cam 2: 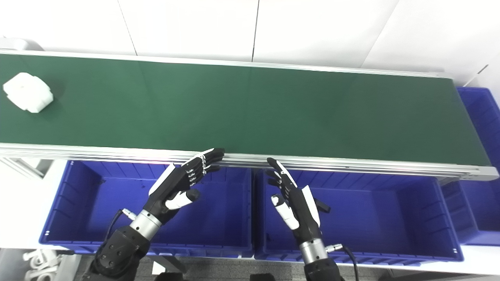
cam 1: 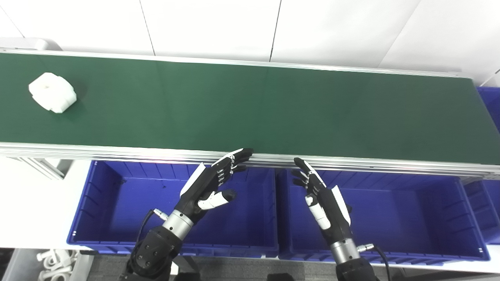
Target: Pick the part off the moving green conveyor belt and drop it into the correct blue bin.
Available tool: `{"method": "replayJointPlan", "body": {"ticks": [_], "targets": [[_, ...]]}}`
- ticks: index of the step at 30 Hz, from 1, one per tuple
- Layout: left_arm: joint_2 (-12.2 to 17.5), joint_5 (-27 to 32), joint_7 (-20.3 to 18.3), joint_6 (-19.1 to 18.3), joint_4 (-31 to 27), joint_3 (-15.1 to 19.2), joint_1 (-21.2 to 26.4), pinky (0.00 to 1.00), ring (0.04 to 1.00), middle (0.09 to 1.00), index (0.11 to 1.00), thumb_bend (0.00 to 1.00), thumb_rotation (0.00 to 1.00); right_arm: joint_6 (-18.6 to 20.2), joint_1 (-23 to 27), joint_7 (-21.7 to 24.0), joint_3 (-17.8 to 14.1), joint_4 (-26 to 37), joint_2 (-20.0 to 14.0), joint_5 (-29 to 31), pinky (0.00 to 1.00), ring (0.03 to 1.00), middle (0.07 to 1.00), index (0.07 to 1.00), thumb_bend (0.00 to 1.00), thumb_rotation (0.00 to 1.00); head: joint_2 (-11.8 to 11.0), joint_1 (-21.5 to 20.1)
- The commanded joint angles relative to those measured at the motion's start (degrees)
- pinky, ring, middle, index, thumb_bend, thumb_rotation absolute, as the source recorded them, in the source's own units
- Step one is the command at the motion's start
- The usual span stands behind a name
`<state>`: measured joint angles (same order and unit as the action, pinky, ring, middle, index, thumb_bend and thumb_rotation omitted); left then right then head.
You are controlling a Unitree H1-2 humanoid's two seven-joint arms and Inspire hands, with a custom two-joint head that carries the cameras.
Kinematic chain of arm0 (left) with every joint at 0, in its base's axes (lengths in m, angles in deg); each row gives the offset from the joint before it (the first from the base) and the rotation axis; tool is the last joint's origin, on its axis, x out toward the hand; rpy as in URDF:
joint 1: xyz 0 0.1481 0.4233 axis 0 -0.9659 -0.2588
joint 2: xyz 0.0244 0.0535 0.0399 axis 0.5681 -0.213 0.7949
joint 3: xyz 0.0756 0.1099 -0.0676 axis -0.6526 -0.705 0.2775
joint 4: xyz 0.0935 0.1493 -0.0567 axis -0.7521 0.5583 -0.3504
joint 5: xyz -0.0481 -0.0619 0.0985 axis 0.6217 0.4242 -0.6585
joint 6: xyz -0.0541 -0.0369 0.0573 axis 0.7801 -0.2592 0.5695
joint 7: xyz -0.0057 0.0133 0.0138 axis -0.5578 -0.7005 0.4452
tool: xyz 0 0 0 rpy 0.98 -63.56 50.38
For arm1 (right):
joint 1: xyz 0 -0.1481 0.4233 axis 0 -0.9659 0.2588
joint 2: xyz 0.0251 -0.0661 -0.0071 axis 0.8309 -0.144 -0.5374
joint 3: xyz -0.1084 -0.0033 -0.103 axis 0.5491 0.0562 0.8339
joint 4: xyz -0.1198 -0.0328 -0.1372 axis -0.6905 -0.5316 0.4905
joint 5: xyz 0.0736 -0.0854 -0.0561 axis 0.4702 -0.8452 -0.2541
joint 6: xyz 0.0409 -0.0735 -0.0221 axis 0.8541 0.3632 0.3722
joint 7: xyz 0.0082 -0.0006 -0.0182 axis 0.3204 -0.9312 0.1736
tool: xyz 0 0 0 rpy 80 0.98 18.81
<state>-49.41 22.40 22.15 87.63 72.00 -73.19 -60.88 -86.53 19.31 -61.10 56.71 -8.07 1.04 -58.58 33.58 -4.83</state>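
The white, chunky moulded plastic part (cam 1: pixel 52 92) lies flat on the long green conveyor belt (cam 1: pixel 250 109), at the belt's far left end and well apart from both hands, so the pick has not yet begun and everything of the task is left: the grasp, the carry and the drop. It looks blocky with rounded, stepped edges and a shallow round recess in its top face, matt and apparently rigid; finer detail is too small to tell. Just below the belt's near rail, the left hand (cam 1: pixel 211 183) hovers over the left deep blue plastic bin (cam 1: pixel 117 195), released, fingers spread and holding nothing. The right hand (cam 1: pixel 322 199) hovers over the right blue plastic bin (cam 1: pixel 410 210), likewise released and empty. Both bins appear empty.
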Motion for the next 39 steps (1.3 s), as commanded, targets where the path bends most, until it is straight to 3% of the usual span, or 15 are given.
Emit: {"method": "replayJointPlan", "body": {"ticks": [1,39], "targets": [[-0.5,0.2,-0.1,2.0,-0.6,0.0,0.4,0.87,0.924,0.909,0.857,0.98,0.76,-3.4,0.6,-0.2,0.1,0.9,-0.2,0.9,0.82,0.88,0.939,0.919,0.85,0.98,0.1,0.1],[-1.0,-0.5,-0.2,3.5,1.9,-0.3,1.1,0.87,0.924,0.914,0.866,0.99,0.77,-3.7,1.4,-0.5,0.8,-1.1,-1.6,1.4,0.81,0.864,0.925,0.922,0.85,0.98,-1.1,0.9]]}}
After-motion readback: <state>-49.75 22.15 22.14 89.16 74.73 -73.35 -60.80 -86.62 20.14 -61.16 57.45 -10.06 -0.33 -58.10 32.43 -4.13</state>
